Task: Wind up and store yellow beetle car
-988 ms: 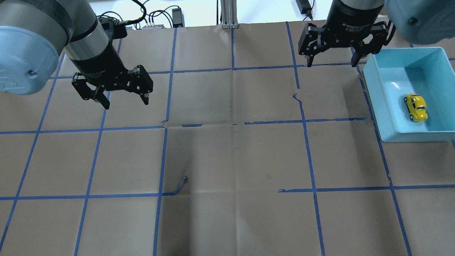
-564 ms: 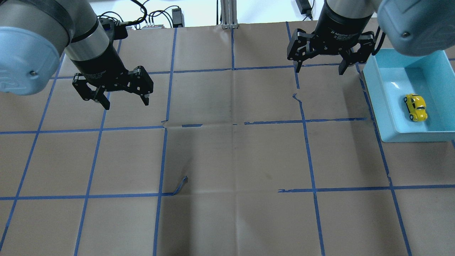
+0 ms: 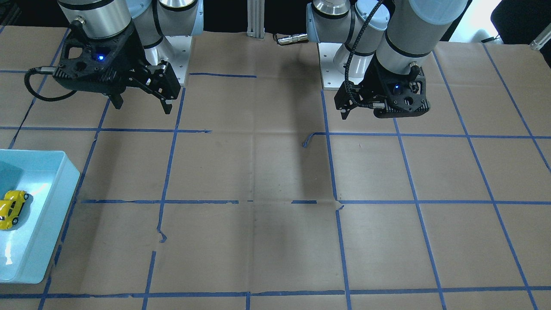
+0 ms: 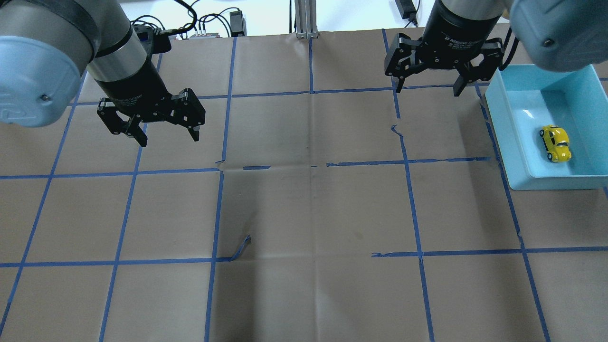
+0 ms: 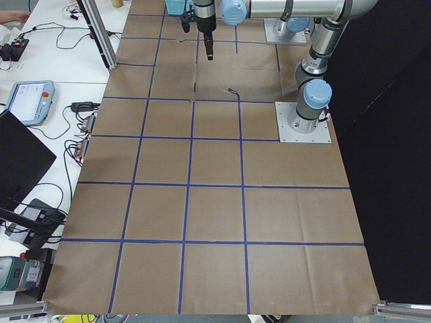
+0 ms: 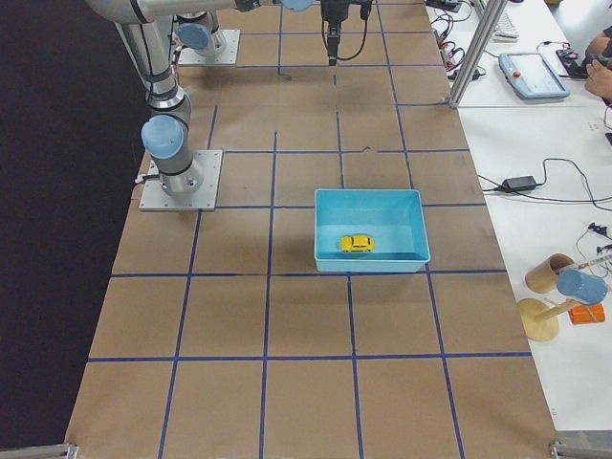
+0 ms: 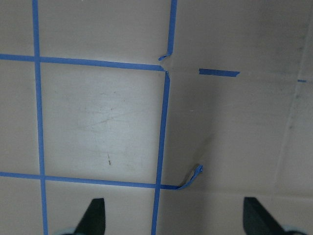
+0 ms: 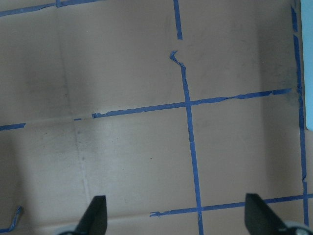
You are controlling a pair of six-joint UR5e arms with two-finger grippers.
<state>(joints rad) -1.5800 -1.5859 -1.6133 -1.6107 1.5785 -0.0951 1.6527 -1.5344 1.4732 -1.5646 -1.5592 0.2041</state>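
Brown paper tabletop [image 4: 313, 209], blue tape grid [image 4: 413, 209]

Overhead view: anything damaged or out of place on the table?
Only the blue grid tape: one loose end curls up off the paper, a second end is lifted and kinked, and the middle cross line is broken into scraps. The yellow beetle car sits upright in the blue tray.
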